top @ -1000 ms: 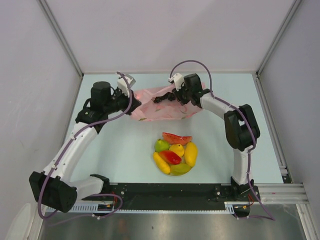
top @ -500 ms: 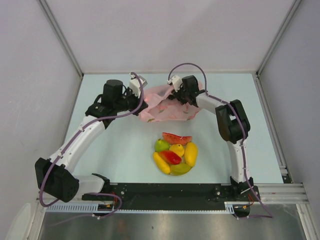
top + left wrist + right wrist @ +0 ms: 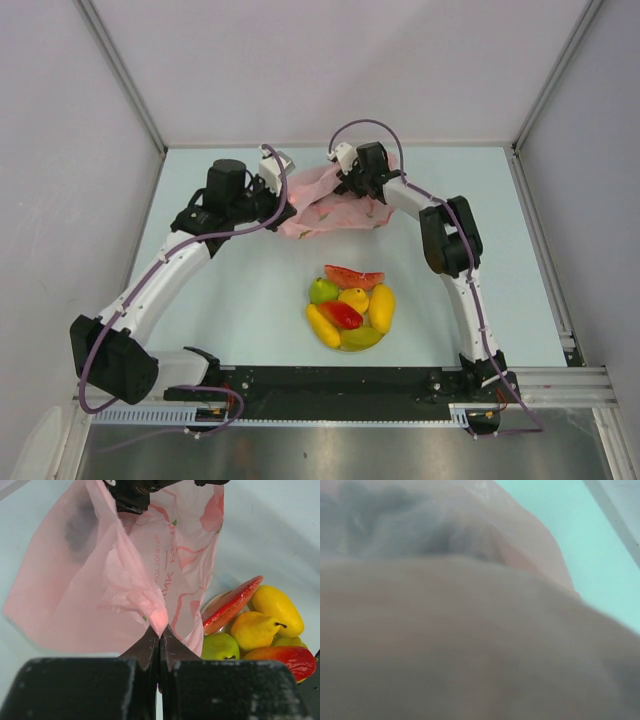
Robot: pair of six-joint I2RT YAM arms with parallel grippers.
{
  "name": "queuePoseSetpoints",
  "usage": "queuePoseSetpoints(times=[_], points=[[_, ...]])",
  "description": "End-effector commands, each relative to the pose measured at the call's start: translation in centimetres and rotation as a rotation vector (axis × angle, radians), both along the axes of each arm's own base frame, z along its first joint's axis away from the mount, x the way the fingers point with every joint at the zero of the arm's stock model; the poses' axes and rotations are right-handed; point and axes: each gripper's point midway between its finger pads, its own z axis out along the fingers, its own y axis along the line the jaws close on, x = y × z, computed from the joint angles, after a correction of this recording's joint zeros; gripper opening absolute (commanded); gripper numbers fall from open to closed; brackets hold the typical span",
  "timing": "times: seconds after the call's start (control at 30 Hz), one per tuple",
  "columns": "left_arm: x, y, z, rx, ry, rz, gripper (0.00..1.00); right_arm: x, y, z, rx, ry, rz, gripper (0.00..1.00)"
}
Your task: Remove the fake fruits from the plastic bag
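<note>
Far across the table (image 3: 250, 290), left claw (image 3: 159, 635) still pinching plastic bag (image 3: 350, 215), right claw (image 3: 340, 190) shifted lower, grip indiscernible

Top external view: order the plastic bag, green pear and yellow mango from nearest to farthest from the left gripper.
1. plastic bag, pinched in the left gripper, far side.
2. green pear, pile's left edge.
3. yellow mango, pile's right edge.

Pink bag (image 3: 60, 595) with red print; yellow, green, red fruits (image 3: 350, 312)

Pale blue-green table (image 3: 250, 290), grey enclosure walls (image 3: 60, 100), black front rail (image 3: 350, 385)
</note>
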Motion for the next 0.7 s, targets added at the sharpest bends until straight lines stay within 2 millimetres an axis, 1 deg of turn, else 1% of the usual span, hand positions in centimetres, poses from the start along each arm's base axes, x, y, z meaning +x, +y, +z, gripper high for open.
queuePoseSetpoints(times=[0.0, 0.03, 0.1, 0.13, 0.2, 0.23, 0.27, 0.3, 0.37, 0.4, 0.43, 0.47, 0.5, 0.53, 0.57, 0.6, 0.63, 0.67], points=[[0.0, -0.5, 1.3, -0.028, -0.037, -0.01, 0.0, 1.1, -0.7, 0.0, -0.015, 0.026, -0.01, 0.34], [0.1, -0.5, 1.3, -0.03, -0.039, -0.008, 0.0, 1.3, -0.8, 0.2, -0.017, 0.021, -0.006, 0.34], [0.1, -0.4, 1.2, -0.033, -0.039, -0.003, 0.0, 1.3, -0.8, 0.3, -0.016, 0.017, 0.003, 0.27], [0.1, -0.5, 1.2, -0.035, -0.038, -0.003, 0.0, 1.3, -0.8, 0.4, -0.009, 0.018, 0.009, 0.2], [0.1, -0.5, 1.0, -0.04, -0.034, 0.002, 0.0, 1.6, -1.0, 0.9, 0.006, 0.005, 0.011, 0.12], [0.1, -0.5, 1.0, -0.044, -0.032, 0.001, 0.0, 1.5, -0.9, 1.1, 0.014, 0.004, 0.012, 0.06], [0.1, -0.5, 1.1, -0.049, -0.033, 0.003, 0.0, 1.5, -0.8, 1.5, 0.02, 0.0, 0.013, 0.03], [0.0, -0.6, 1.1, -0.05, -0.032, 0.002, 0.0, 1.4, -0.5, 2.7, 0.035, -0.013, 0.024, 0.0], [0.0, -0.6, 1.0, -0.055, -0.028, 0.007, 0.0, 0.7, -0.3, 4.0, 0.055, -0.016, 0.035, 0.0], [0.0, -0.5, 1.0, -0.057, -0.027, 0.013, 0.0, 0.2, 0.0, 6.3, 0.083, -0.038, 0.055, 0.0], [0.0, -0.5, 1.0, -0.061, -0.026, 0.015, 0.0, 0.0, 0.1, 7.6, 0.103, -0.056, 0.065, 0.0], [0.0, -0.6, 1.2, -0.066, -0.034, 0.015, 0.0, -1.2, 0.0, 7.1, 0.101, -0.036, 0.08, 0.0], [0.1, -0.5, 1.2, -0.071, -0.034, 0.025, 0.0, -1.8, 0.3, 8.2, 0.115, -0.049, 0.106, 0.0], [0.2, -0.5, 1.1, -0.075, -0.03, 0.032, 0.0, -2.6, 0.4, 10.9, 0.13, -0.088, 0.121, 0.0], [0.3, -0.5, 1.3, -0.079, -0.036, 0.04, 0.0, -3.8, 0.6, 10.7, 0.122, -0.077, 0.142, 0.0], [0.6, -0.3, 1.3, -0.082, -0.038, 0.058, 0.0, -4.6, 0.8, 11.5, 0.13, -0.082, 0.158, 0.0], [0.7, -0.3, 1.1, -0.081, -0.035, 0.068, 0.0, -5.5, 0.8, 13.8, 0.141, -0.114, 0.17, 0.0], [1.1, -0.2, 1.2, -0.086, -0.042, 0.085, 0.0, -6.6, 1.0, 13.7, 0.135, -0.103, 0.187, 0.0]])
